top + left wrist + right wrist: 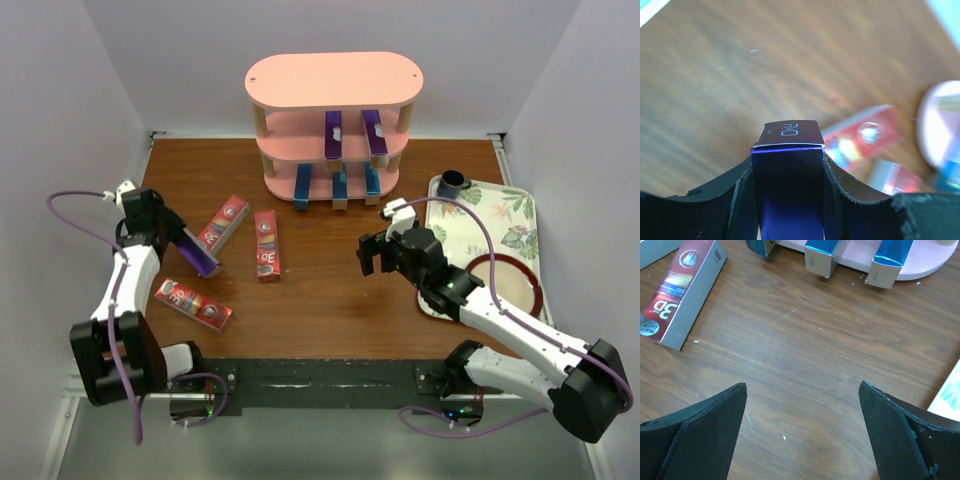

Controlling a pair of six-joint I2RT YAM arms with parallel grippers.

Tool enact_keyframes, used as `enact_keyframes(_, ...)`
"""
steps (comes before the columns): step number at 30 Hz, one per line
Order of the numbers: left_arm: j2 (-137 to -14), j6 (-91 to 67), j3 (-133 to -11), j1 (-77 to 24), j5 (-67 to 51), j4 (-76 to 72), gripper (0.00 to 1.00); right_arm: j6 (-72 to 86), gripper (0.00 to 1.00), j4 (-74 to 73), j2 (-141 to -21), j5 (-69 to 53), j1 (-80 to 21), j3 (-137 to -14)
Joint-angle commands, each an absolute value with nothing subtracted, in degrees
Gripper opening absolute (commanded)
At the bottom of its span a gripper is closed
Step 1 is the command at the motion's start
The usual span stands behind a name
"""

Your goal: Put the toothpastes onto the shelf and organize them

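The pink three-tier shelf (335, 78) stands at the back centre. Two purple cartons (333, 134) lie on its middle board and three blue cartons (340, 186) on its bottom board; the blue ends show in the right wrist view (818, 253). Three red "3D" cartons lie on the table at the left (224, 222) (266, 244) (194, 304); one shows in the right wrist view (682, 290). My left gripper (172, 226) is shut on a purple carton (788, 172), held above the table. My right gripper (377, 252) is open and empty over bare wood (802, 390).
A floral tray (515, 215) lies at the right with a dark cup (452, 182) and a red-rimmed plate (505, 283) on it. White walls close in the left, back and right sides. Bare wood lies between the red cartons and my right gripper.
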State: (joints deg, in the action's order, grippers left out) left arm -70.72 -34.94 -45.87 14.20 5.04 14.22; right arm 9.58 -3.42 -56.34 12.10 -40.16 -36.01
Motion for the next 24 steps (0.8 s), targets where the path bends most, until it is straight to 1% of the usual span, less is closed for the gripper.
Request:
enact_keyframes(1, -65.7, -38.8, -44.5, 14.4, -4.7, 10.5, 0.15, 11.6, 0.98, -4.2, -53.7, 9.0, -40.2, -36.9)
enact_keyframes(3, -64.2, -39.3, -44.5, 14.3, -7.3, 10.5, 0.13, 12.6, 0.98, -4.0, -53.0, 5.4, -40.2, -36.7)
enact_keyframes(4, -63.6, -39.6, -44.4, 14.4, -10.3, 9.8, 0.11, 13.6, 0.98, -3.8, -52.9, 4.1, -40.2, -36.5)
enact_keyframes(6, -61.0, -41.2, -43.2, 14.2, -13.5, 8.1, 0.10, 14.9, 0.98, -2.5, -53.0, 1.9, -40.3, -36.1)
enact_keyframes(10, -57.0, -44.9, -39.5, 13.8, -23.2, 0.9, 0.10, 18.9, 0.98, 1.7, -54.0, -2.0, -41.8, -35.7)
enact_keyframes(13, -54.9, -49.4, -34.7, 12.7, -28.7, -8.1, 0.10, 20.9, 0.98, 4.7, -55.9, -2.1, -44.8, -36.2)
enact_keyframes(17, -53.9, -53.3, -31.4, 8.6, -30.8, -16.1, 0.10, 24.5, 0.98, 9.9, -60.0, -0.2, -49.7, -37.6)
enact_keyframes(19, -54.0, -55.2, -30.1, 5.2, -30.8, -20.2, 0.10, 29.0, 0.98, 12.9, -63.1, -1.3, -51.3, -37.5)
enact_keyframes(20, -53.8, -56.3, -29.4, 4.3, -31.1, -22.3, 0.10, 30.5, 0.98, 16.7, -64.1, -2.3, -51.8, -37.3)
enact_keyframes(21, -53.7, -59.5, -28.5, 3.4, -31.2, -24.7, 0.10, 32.1, 0.98, 18.7, -64.9, -3.4, -52.2, -36.9)
enact_keyframes(22, -53.4, -61.2, -26.6, 2.3, -31.6, -30.0, 0.10, 35.3, 0.98, 20.5, -66.7, -3.8, -52.8, -36.7)
enact_keyframes(24, -52.9, -65.8, -24.8, 1.5, -31.8, -35.1, 0.10, 38.0, 0.98, 26.0, -68.1, -5.7, -53.0, -35.7)
